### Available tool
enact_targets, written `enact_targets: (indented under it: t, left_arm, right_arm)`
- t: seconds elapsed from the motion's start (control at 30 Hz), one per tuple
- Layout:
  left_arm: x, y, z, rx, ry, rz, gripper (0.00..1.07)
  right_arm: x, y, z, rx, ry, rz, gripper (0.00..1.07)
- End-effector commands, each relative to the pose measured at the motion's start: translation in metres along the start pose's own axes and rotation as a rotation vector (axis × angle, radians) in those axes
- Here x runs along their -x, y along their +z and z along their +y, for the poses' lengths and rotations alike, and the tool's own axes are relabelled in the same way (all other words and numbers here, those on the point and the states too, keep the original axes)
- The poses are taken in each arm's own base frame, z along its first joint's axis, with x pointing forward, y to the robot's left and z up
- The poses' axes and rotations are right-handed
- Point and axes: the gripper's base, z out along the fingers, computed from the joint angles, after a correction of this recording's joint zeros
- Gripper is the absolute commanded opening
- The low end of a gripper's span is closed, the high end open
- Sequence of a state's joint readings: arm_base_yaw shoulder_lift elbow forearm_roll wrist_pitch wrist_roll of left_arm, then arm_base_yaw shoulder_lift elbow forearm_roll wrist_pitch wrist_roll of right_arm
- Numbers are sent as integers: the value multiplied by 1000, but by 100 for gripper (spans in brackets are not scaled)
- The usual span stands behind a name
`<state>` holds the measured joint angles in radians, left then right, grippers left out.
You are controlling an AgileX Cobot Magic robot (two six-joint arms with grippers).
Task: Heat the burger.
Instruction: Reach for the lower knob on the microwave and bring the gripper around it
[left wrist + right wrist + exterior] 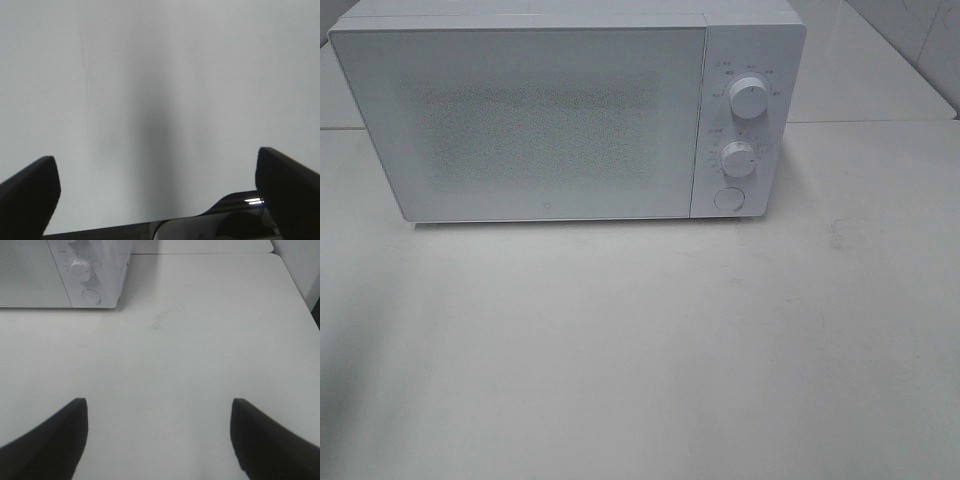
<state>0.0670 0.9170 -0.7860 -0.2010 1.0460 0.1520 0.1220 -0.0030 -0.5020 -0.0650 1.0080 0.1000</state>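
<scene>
At the back of the white table [640, 350] stands a white microwave [550, 120], door shut; the burger shows in no view. Above the table, the left gripper [155, 167] and the right gripper [159, 410] have jaws spread wide, holding nothing.

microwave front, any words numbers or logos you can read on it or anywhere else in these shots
Nothing here can be read well enough to quote.
Marks around the upper knob of the microwave: too small and blurred.
Marks around the lower knob: likewise unreadable, in the right wrist view too.
Tiny mark at the door's lower edge: perhaps a logo, too small to tell.
Round button: no label visible.
Table: no text.
</scene>
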Motion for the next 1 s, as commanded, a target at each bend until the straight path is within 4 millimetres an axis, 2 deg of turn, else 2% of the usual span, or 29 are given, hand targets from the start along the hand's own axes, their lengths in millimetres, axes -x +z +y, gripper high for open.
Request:
enact_targets:
  t: [0.03, 0.13, 0.17, 0.2, 0.23, 0.27, 0.37, 0.57, 0.73, 1.0]
  left_arm:
    - [-15, -4, 0, 20, -11, -49, 99]
    - [-40, -10, -2, 24, -3, -102, 99]
    - [-40, -10, -2, 24, -3, -102, 99]
    - [-53, -13, -3, 22, 0, -133, 99]
    - [-53, -13, -3, 22, 0, -133, 99]
    - [-65, -12, -4, 24, 3, -151, 99]
    - [-80, -14, -5, 20, -21, -198, 99]
    - [-96, -30, -8, 33, -5, -310, 99]
    - [-112, -31, -8, 41, 5, -322, 99]
    - [-134, -48, -11, 58, 32, -498, 99]
  right_arm:
    - [-2, -3, 0, -1, -8, -38, 76]
    - [-2, -3, 0, -1, -8, -38, 76]
    - [-2, -3, 0, -1, -8, -38, 76]
    - [-2, -3, 0, -1, -8, -38, 76]
    - [-2, -3, 0, -1, -8, -38, 76]
    - [-2, -3, 0, -1, -8, -38, 76]
    - [-2, -3, 0, -1, -8, -38, 76]
    - [-2, -3, 0, -1, -8, -38, 76]
    - [-2, -3, 0, -1, -8, -38, 76]
    - [-2, -3, 0, -1, -8, -38, 76]
